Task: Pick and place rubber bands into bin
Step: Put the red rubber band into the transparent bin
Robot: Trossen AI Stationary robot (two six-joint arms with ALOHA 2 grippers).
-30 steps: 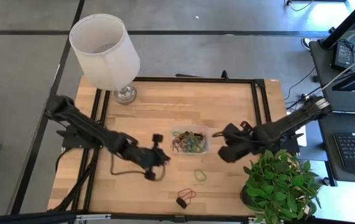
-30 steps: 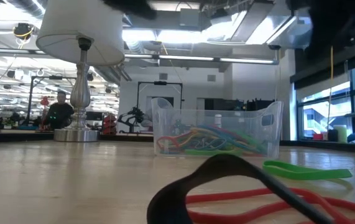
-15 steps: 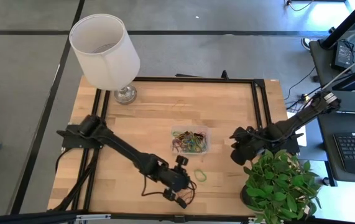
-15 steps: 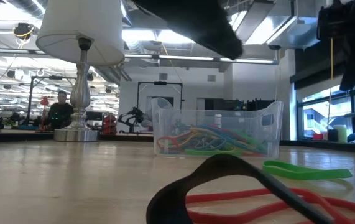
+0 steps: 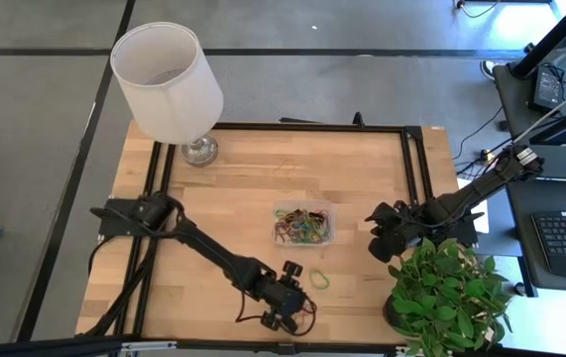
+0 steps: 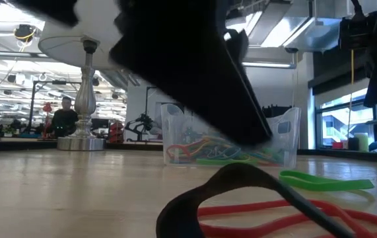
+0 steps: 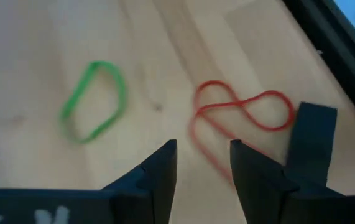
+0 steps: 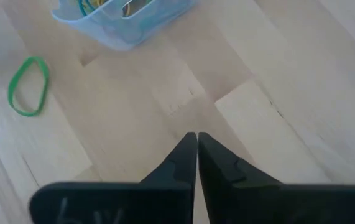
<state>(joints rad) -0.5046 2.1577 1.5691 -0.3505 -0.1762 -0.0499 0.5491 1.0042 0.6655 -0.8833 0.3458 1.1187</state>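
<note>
The wooden table [image 5: 263,178] is bare over most of its top, with a black frame along its edges. A white lampshade [image 5: 167,79] stands over the far left corner and a potted plant [image 5: 446,297] fills the near right corner. The bin [image 5: 303,223] sits near the middle, well away from every edge, holding a heap of coloured rubber bands [image 6: 224,151].

The left arm reaches across the near part of the table, and the left gripper [image 7: 203,165] hangs close above the near edge, its fingers parted with nothing between them. Just ahead of them lies a twisted red band [image 7: 239,115], with a black band [image 7: 314,140] beside it at the table's frame. A green band [image 5: 319,280] lies alone on open wood between the bin and the near edge.

The right gripper [image 8: 197,155] waits near the right edge beside the plant, fingers pressed together, empty, bare wood between it and the bin.
</note>
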